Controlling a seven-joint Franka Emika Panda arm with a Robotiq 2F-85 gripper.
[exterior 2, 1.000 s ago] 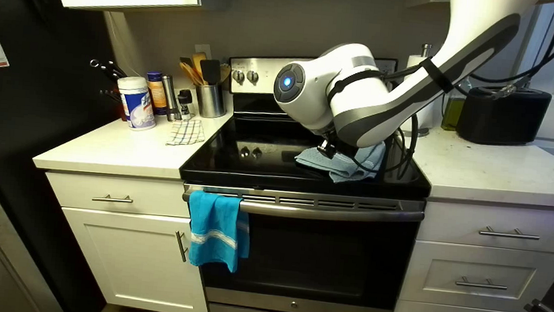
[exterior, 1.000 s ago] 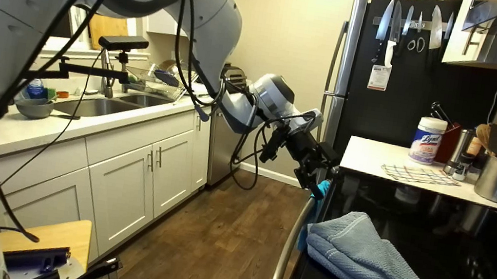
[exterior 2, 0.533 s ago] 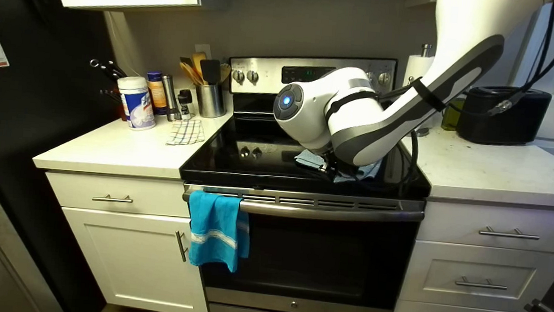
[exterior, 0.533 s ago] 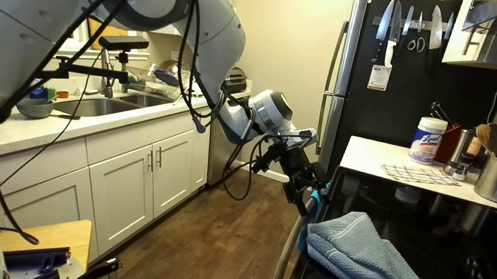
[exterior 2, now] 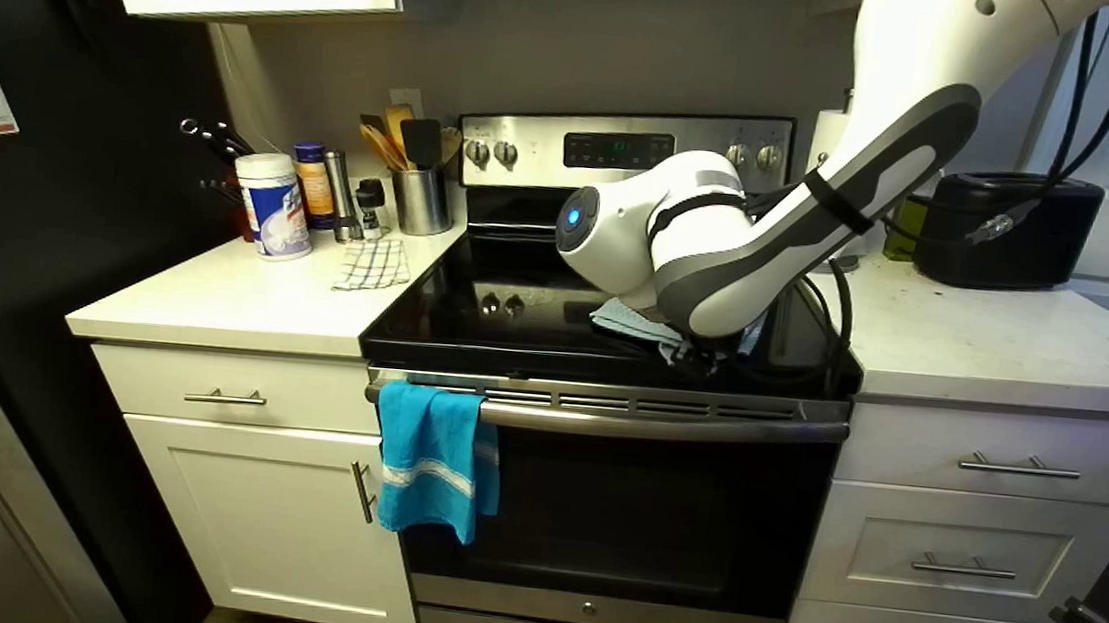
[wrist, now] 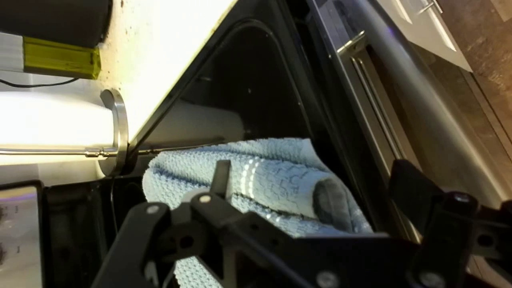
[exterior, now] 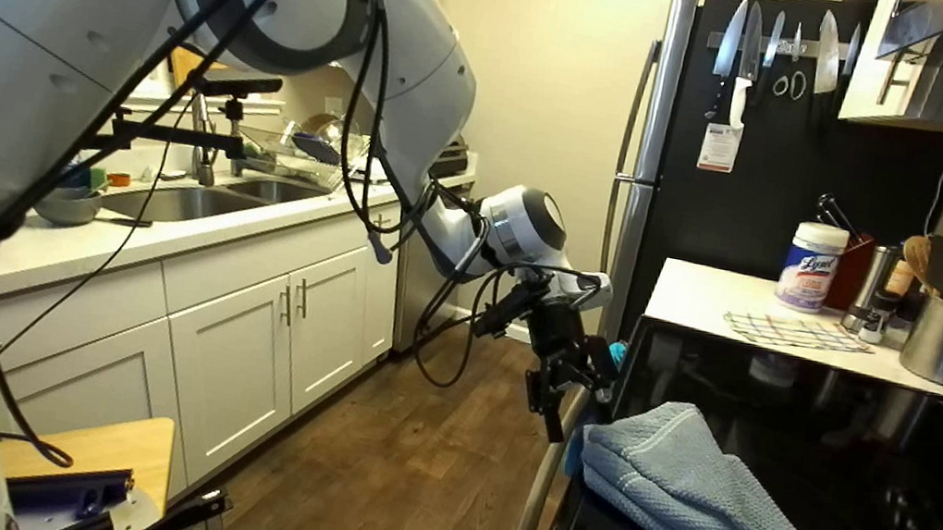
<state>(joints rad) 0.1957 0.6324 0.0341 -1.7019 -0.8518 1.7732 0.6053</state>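
Black stovetop (wrist: 260, 92) is seen beyond the wide-spread fingers (wrist: 221, 178); between them nothing is held, and the folded blue towel (wrist: 280, 186) near them is not yet gripped.

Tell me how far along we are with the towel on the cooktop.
Done: the hand is open and close to the towel. In hand: nothing gripped; whether the hand touches the towel isn't clear. Left: probably the grasp, since the towel lies loosely folded on the cooktop.
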